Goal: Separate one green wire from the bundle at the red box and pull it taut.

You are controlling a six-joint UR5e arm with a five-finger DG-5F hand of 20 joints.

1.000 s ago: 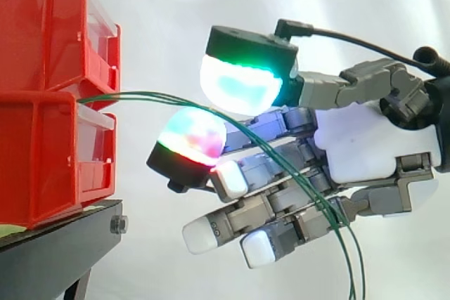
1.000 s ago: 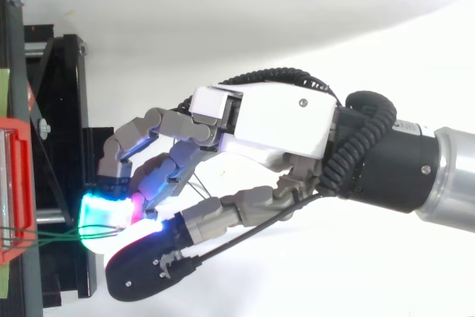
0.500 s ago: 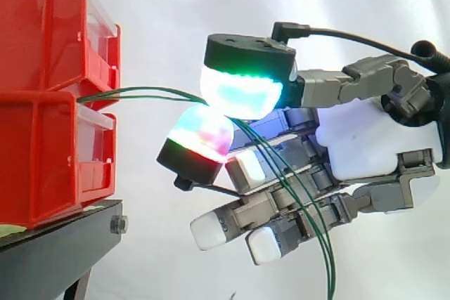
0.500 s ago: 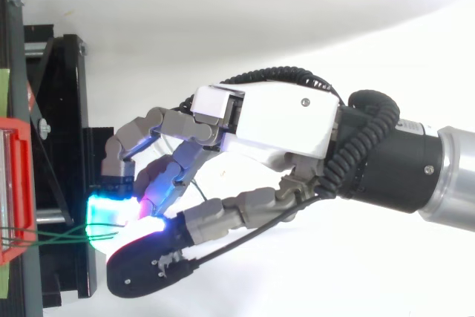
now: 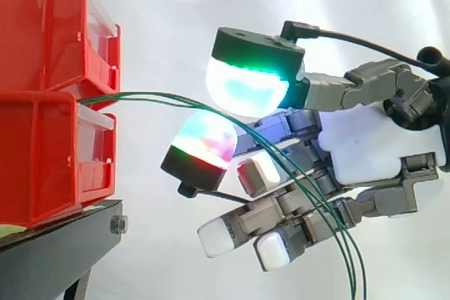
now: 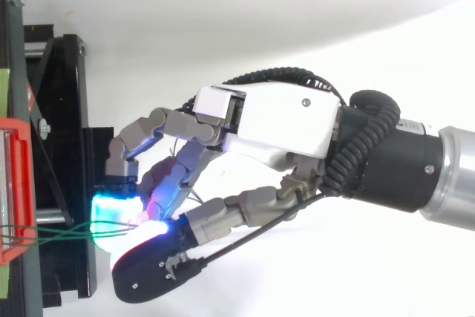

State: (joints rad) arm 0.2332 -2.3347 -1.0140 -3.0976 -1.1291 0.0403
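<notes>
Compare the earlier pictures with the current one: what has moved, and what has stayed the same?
The robot hand has drawn slightly right, away from the bins, keeping the wires between its glowing pads; their hanging ends shifted right too. The bins stayed put, and the wires still curve slack.

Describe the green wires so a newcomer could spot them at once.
Find the stacked red bins at the side view's left. From the gap between upper and lower bin, the green wires arch rightward, then droop across the hand. They are the thin green strands, running close together.
</notes>
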